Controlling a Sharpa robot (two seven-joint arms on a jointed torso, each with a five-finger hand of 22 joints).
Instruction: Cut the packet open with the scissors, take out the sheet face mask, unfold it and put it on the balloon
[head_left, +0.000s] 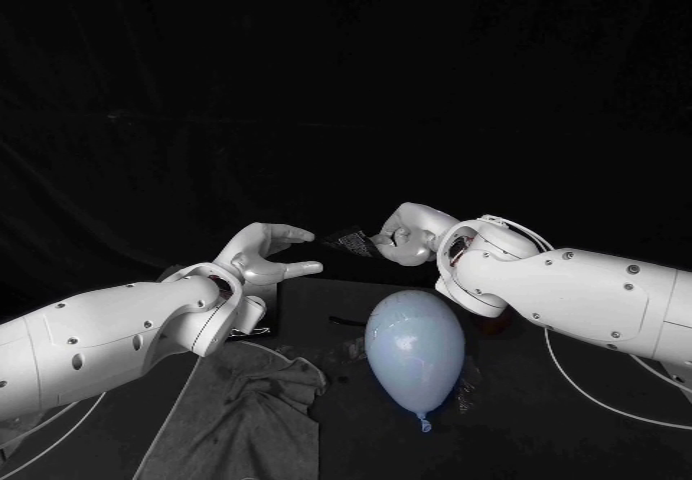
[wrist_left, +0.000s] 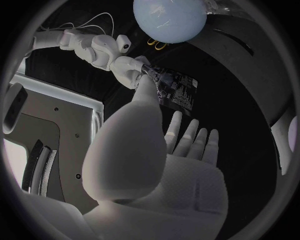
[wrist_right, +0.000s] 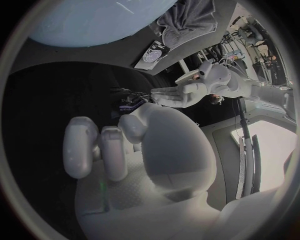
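My right hand (head_left: 407, 233) pinches a dark printed packet (head_left: 348, 241) above the table's middle; the packet (wrist_left: 175, 88) shows white print in the left wrist view, gripped at one corner by the right hand (wrist_left: 122, 64). My left hand (head_left: 270, 257) hovers just left of the packet, fingers spread and holding nothing. Its thumb tip (wrist_left: 145, 85) sits close to the packet's edge; contact cannot be told. A pale blue balloon (head_left: 415, 348) lies on the table in front of both hands. Yellow scissor handles (wrist_left: 157, 44) lie beside the balloon (wrist_left: 169, 18).
A crumpled grey cloth (head_left: 248, 408) covers the table's near left. White cables (head_left: 584, 385) trail across the table under my right arm. A small clear scrap (head_left: 464, 398) lies by the balloon's knot.
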